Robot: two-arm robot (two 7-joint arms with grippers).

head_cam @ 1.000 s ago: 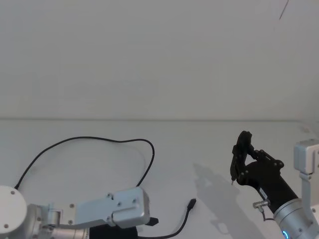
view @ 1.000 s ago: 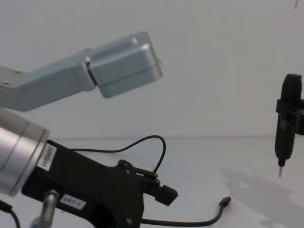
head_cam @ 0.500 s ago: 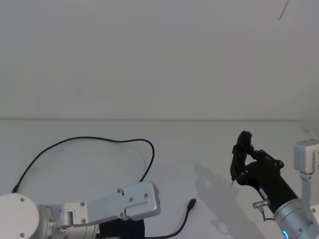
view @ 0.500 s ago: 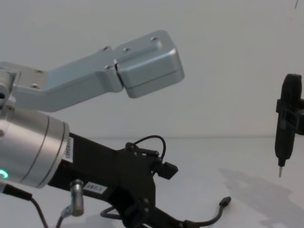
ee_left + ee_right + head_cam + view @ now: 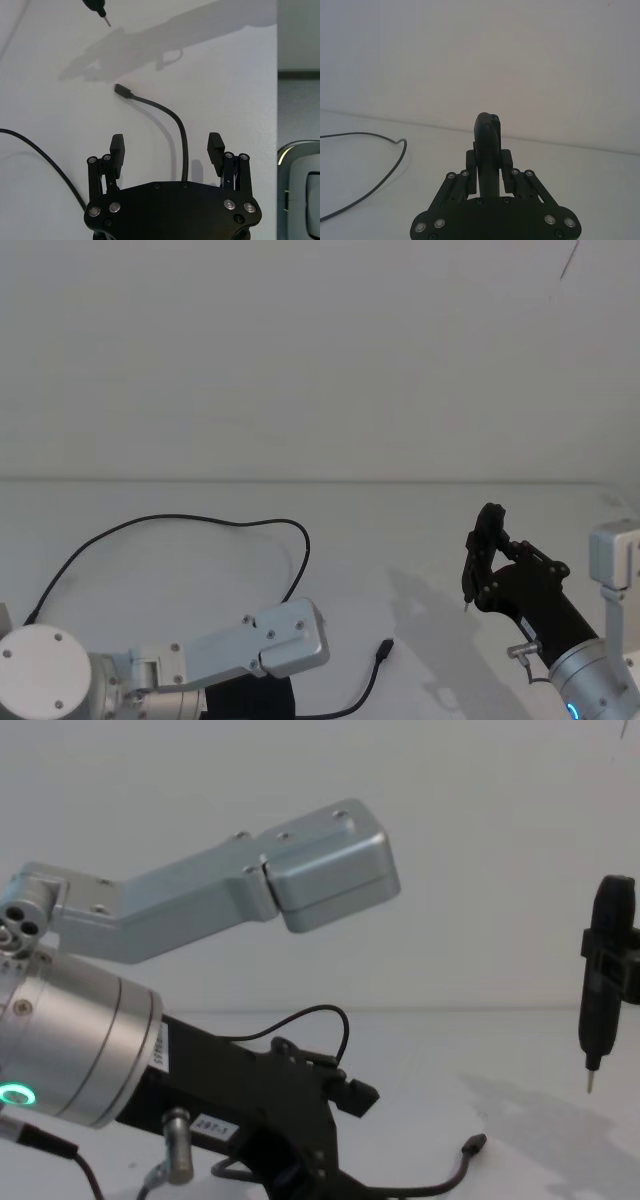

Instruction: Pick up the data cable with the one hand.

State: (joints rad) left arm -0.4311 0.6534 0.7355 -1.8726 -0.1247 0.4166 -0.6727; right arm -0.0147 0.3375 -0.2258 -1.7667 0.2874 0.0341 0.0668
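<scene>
We see one cable [image 5: 177, 125] lying on the worktop [image 5: 225, 75], running untouched between the two wide-spread fingers of our left gripper [image 5: 166, 137]. Our right gripper [image 5: 490, 161], well apart, clamps one slim tool [image 5: 487, 132].

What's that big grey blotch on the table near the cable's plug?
Head view: a soft shadow on the table thrown by the right gripper and its slim tool. Left wrist view: same shadow, fuzzy-edged, beyond the data cable. Chest view: fainter, under the tool's tip.
</scene>
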